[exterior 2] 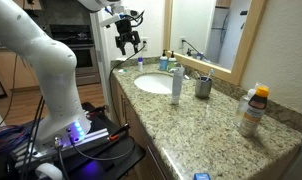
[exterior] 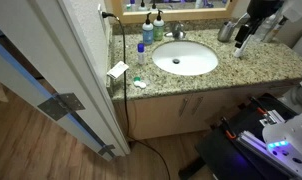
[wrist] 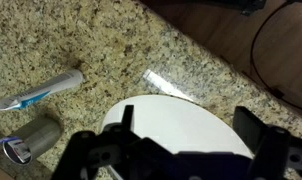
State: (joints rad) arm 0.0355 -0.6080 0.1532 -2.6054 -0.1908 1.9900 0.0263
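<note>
- A black two-fingered robot gripper on a bulky white arm hangs high above a bathroom vanity, touching nothing.
- Its jaws are spread wide and hold nothing. In the wrist view the dark fingers sit far apart along the bottom edge.
- Below the gripper lies a white oval sink basin, sunk into a speckled tan granite countertop.
- The nearest loose thing is a white tube with a blue end, just beside the basin rim. In an exterior view it stands upright, probably on its flat end so it takes little room.
- A dull grey metal cup stands near the tube but apart from it, closer to the wall mirror. Its mouth faces up, as a holder's would. What is inside is a toothbrush.
- A chrome faucet and a blue plastic bottle stand along the back edge, likely kept there to leave the basin free.
- An orange-capped bottle stands right beside a clear bottle, further along the counter.
</note>
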